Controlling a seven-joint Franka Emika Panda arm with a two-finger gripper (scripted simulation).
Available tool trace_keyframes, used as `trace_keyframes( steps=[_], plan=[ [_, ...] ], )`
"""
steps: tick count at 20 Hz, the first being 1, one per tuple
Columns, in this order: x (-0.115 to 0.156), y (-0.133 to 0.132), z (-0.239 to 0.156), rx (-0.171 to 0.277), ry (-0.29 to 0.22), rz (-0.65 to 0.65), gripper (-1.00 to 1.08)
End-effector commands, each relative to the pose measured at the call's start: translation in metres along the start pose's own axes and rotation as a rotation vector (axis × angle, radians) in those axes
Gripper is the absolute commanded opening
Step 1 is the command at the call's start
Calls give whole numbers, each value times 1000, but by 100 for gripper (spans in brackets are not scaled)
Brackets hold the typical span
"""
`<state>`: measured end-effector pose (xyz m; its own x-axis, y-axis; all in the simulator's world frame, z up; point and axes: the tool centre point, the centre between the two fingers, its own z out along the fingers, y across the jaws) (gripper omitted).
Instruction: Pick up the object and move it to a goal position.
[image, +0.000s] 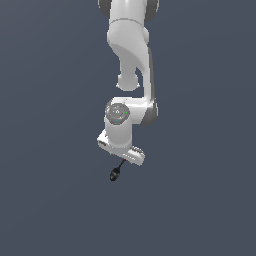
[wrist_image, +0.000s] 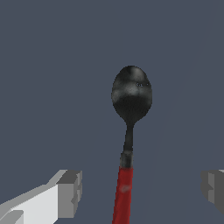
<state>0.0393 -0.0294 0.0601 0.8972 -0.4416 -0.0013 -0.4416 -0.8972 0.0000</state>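
Note:
The object (wrist_image: 131, 94) is a small spoon with a black rounded bowl, a thin dark neck and a red handle (wrist_image: 124, 197). In the wrist view its handle runs between my two grey fingers (wrist_image: 70, 192), with wide gaps on both sides and neither pad touching it. My gripper (wrist_image: 142, 190) is open around the handle. In the exterior view the gripper (image: 122, 156) points down over the object (image: 115, 174). Only the black bowl and a bit of the neck stick out from under the white hand, and the fingertips are hidden there.
A plain dark grey-blue surface fills both views. The white arm (image: 131, 45) comes down from the top middle of the exterior view.

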Motion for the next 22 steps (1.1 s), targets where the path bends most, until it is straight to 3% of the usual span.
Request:
trace_keyframes(
  steps=[1,15,16,22],
  plan=[
    [0,0,4,0,0,1,100],
    [1,0,50,0,1,5,100],
    [1,0,50,0,1,5,-100],
    [1,0,50,0,1,5,-100]
  ],
)
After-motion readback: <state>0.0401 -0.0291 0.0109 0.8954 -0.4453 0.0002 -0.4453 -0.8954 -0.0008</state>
